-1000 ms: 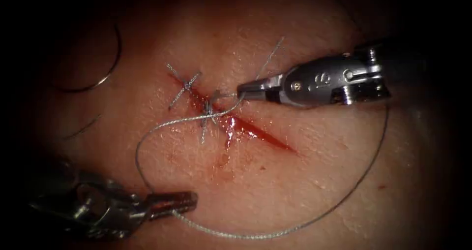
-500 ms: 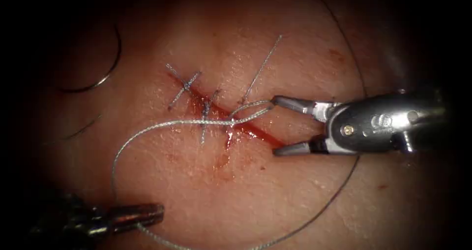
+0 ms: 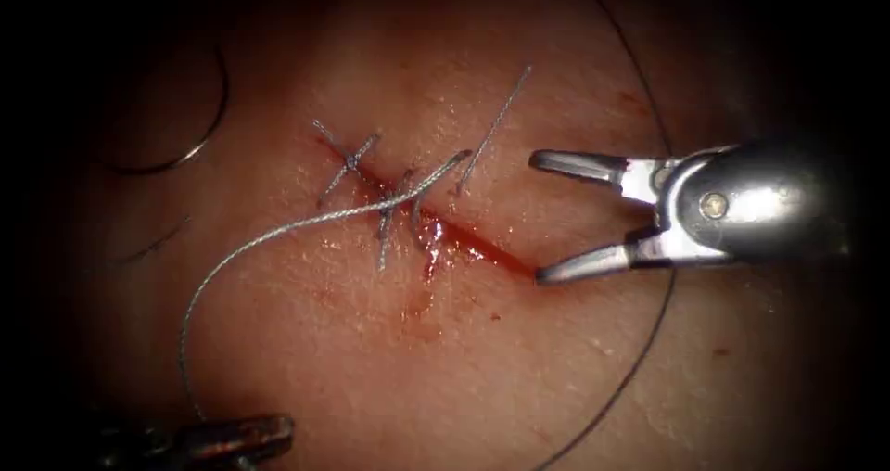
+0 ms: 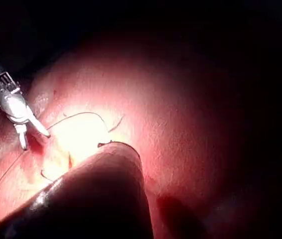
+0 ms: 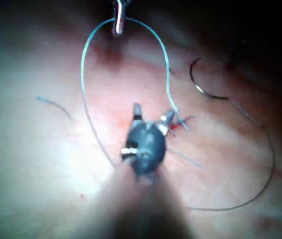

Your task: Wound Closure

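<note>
Steel needle driver spread open beside a partly stitched cut in pale tissue [image 3: 519, 360].

Right tool [image 3: 556, 216] on the right of the cut [image 3: 482, 247], jaws wide apart, holding nothing. Left tool [image 3: 243, 431] low on the left, jaws closed on the thread [image 3: 278, 237], with that strand arcing up to the cut's middle. Curved needle [image 3: 199, 109] lying free on the tissue far left of the cut, not in the tissue, held by neither tool. Two stitches [image 3: 350, 160] with short cut ends already across the upper part; lower part toward the right gaping, wet with red fluid [image 3: 431, 262], not yet closed. Roughly halfway, by the look of it.
</note>
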`<act>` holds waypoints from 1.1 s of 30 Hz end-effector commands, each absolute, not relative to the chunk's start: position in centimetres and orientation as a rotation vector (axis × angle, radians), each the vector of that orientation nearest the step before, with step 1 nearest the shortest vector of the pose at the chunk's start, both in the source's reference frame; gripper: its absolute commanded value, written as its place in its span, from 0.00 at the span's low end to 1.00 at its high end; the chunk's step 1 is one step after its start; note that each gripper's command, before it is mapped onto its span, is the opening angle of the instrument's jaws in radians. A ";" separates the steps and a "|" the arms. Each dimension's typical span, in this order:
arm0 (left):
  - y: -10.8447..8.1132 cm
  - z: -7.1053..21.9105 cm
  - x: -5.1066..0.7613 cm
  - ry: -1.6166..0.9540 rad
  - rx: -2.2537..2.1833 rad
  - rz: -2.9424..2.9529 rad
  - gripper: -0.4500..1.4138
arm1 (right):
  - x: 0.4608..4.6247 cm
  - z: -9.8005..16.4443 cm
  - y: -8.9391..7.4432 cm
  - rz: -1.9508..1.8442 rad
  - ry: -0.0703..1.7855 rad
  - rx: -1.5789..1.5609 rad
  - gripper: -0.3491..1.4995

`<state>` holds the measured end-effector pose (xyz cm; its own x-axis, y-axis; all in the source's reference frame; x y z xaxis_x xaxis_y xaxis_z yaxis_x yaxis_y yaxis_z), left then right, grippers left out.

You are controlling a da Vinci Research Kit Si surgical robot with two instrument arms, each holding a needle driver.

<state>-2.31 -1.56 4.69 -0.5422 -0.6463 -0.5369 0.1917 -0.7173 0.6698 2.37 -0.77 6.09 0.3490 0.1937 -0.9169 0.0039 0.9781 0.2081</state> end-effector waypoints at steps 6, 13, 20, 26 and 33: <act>-1.6 4.7 -2.37 -0.763 1.098 -2.258 0.00 | 2.76 6.2 -0.2 0.166 1.217 0.117 0.00; -1.6 4.7 -2.37 -0.766 1.092 -2.249 0.00 | 3.55 6.7 0.1 0.082 1.194 0.114 0.00; -1.5 4.7 -2.30 -0.764 1.089 -2.241 0.00 | 4.02 7.1 -0.3 -0.021 1.204 0.166 0.00; -1.2 4.8 -2.24 -0.775 1.067 -2.245 0.00 | 3.90 7.1 -0.7 -0.064 1.206 0.215 0.00; -0.9 5.1 -2.28 -0.787 1.052 -2.258 0.00 | 3.80 7.0 -0.9 -0.072 1.217 0.242 0.00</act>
<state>-2.24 -0.81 5.07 -0.5631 -0.6633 -0.4929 0.2107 -0.6920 0.6905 3.74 -0.82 7.00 0.3480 0.0703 -0.9349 0.1861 0.9722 0.1424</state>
